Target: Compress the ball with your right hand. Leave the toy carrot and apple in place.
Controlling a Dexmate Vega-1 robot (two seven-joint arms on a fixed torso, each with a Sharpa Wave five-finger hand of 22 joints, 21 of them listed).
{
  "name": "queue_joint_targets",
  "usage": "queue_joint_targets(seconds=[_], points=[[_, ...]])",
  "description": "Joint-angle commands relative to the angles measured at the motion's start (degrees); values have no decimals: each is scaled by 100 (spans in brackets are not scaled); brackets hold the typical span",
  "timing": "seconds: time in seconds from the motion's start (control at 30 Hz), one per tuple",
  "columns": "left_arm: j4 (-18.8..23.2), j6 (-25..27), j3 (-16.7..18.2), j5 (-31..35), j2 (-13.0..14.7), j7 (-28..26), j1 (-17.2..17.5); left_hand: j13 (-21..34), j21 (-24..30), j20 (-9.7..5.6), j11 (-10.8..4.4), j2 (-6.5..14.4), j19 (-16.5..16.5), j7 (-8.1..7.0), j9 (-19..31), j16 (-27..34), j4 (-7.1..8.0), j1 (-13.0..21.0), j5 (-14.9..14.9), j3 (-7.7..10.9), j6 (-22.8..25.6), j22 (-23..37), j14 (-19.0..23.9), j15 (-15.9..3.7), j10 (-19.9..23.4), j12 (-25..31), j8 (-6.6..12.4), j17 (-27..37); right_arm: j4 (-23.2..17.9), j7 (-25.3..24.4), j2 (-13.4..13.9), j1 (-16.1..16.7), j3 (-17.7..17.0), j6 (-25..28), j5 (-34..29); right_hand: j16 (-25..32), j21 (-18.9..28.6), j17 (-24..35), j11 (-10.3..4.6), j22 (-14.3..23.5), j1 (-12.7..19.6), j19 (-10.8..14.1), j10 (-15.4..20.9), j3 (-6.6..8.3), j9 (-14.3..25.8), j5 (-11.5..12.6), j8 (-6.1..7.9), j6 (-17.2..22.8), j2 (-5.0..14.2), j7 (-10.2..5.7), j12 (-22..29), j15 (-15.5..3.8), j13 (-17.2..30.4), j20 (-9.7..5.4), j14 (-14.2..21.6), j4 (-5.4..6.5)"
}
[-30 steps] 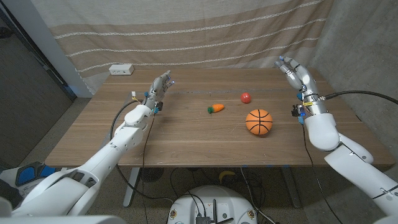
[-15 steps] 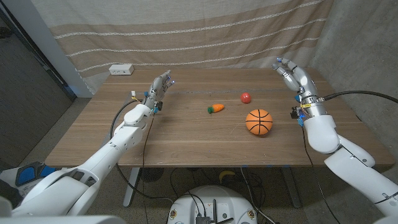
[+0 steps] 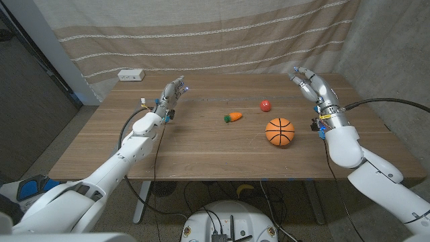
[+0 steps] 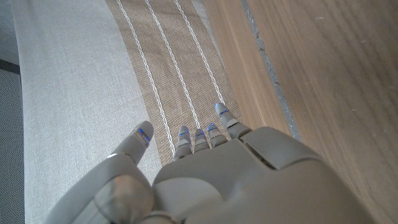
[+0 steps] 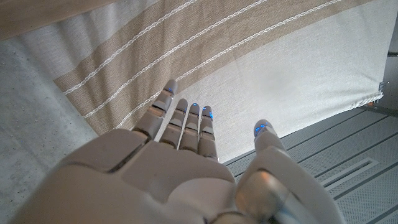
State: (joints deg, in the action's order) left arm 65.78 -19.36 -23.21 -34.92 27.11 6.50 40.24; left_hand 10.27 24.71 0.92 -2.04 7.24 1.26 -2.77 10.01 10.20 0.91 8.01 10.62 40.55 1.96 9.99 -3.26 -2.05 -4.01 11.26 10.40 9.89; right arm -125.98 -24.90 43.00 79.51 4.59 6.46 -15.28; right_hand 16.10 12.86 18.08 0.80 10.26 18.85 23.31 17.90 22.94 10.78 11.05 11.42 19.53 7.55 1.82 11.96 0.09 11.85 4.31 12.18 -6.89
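An orange basketball-patterned ball sits on the wooden table right of centre. A small red apple lies behind it, and a toy carrot with a green top lies to its left. My right hand is raised above the table's right rear, behind and to the right of the ball, fingers spread and holding nothing; its back shows against the curtain. My left hand is open over the table's left rear, also seen from behind, nothing in it.
A white power strip lies at the table's back left corner. A striped curtain hangs behind the table. A cable runs from my right wrist off to the right. Bare wood lies in front of the ball.
My right hand has shifted left and slightly down, closer to the ball's side of the table. The ball, apple, carrot and left hand have not moved.
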Motion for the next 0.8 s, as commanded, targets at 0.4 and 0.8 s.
queue_joint_targets(seconds=[0.4, 0.8], points=[[-256, 1, -10, -65, -5, 280, -143, 17, -45, 14, -22, 199, 49, -14, 8, 32, -48, -52, 12, -6, 34, 23, 14, -52, 20, 19, 11, -3, -455, -51, 78, -18, 511, 1270, -647, -24, -47, 7, -30, 29, 65, -40, -19, 26, 29, 62, 19, 51, 18, -89, -14, -45, 20, -3, -11, -95], [-469, -87, -35, -69, -64, 445, -268, 17, -65, 19, -21, 203, 55, -14, 8, 29, -64, -57, 12, -5, 37, 23, 14, -51, 17, 15, 10, -2, -687, 65, 239, -57, 744, 1933, -850, -25, -60, 3, -38, 28, 131, -66, -23, 53, 29, 78, 16, 45, 16, -111, -16, -72, 20, 18, -3, -156]])
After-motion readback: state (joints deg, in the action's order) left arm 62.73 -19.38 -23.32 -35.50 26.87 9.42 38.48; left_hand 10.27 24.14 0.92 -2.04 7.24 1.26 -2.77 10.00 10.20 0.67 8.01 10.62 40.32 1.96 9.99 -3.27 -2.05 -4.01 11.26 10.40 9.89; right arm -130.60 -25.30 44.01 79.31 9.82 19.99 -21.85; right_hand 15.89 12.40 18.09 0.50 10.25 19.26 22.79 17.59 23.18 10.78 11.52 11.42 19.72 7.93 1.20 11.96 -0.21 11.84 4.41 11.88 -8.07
